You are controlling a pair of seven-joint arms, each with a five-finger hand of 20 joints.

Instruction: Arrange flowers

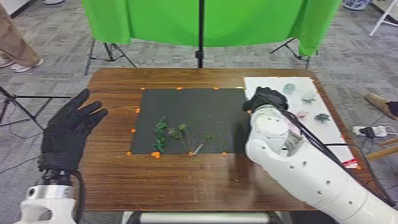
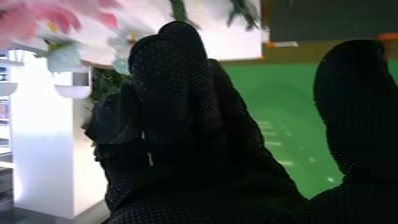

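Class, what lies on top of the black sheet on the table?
On the black sheet lie a leafy green sprig, thinner green sprigs and a small pale piece. The right hand hides part of the sheet's right edge; what is beneath there cannot be seen.

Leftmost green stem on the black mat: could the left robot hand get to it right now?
Probably yes. The left robot hand is open left of the black mat, nothing upright stands between it and the stem, and the right robot hand is farther off.
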